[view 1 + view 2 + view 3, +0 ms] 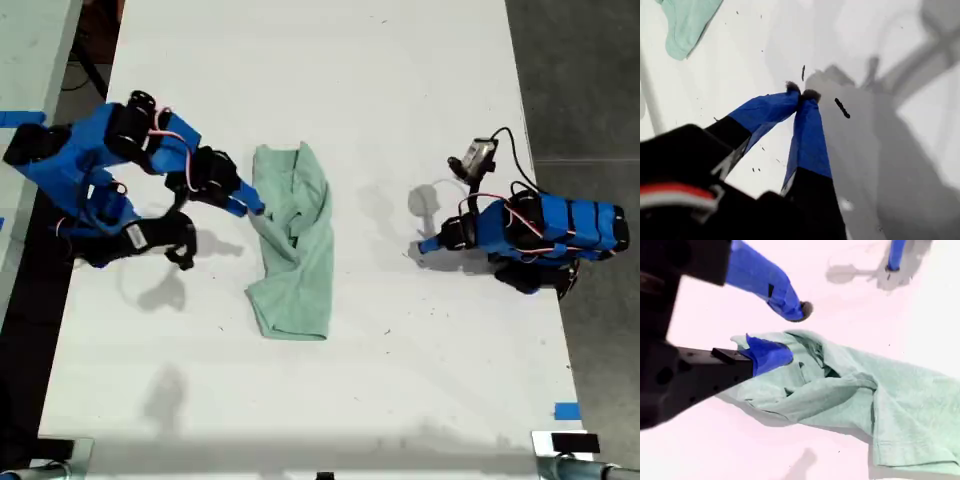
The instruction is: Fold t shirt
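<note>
1. Firstly, writing: you find no readable brand, label or lettering on any item; the small dark specks on the white table (400, 80) are too small to tell.
2. T shirt (295, 245): pale mint-green, wrinkled, lying as a long narrow bundle on the table, nearer the exterior view's left than its right. In the second wrist view the t shirt (880, 400) shows a hemmed edge at one end and bunched folds at the other. In the first wrist view only a corner of the t shirt (687, 25) appears, well apart from the jaws.
3. My second gripper (790, 332): jaws parted wide, one blue fingertip (771, 354) resting on the bunched end of the cloth, the other raised clear above the table. In the exterior view my second gripper (250, 207) sits at the bundle's edge towards that view's left. You cannot confirm a grasp.
4. My first gripper (801, 93): blue fingers brought together at the tips, nothing between them, over bare table. In the exterior view my first gripper (425, 245) lies towards that view's right, well apart from the cloth.
</note>
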`<control>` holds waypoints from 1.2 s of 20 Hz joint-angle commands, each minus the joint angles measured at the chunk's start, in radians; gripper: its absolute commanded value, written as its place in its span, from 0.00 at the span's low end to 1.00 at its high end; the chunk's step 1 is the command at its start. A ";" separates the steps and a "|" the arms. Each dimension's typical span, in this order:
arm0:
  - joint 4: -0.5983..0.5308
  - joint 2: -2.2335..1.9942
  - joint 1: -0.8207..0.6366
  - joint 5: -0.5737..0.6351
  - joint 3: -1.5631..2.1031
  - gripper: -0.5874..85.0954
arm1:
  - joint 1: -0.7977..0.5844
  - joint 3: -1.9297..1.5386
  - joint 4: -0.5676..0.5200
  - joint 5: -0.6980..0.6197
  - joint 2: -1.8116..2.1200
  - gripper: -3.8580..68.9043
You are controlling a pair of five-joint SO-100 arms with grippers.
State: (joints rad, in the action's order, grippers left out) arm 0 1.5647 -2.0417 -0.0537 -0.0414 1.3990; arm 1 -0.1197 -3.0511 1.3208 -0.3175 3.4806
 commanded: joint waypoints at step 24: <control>-0.537 -1.468 -0.161 -0.052 1.894 0.02 | 0.002 -0.061 0.003 -0.005 0.012 0.08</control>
State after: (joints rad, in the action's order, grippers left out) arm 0 1.0339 -3.5205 -0.2025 -0.0982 3.2520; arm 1 -0.1197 -3.0511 1.3208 -0.3175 3.4806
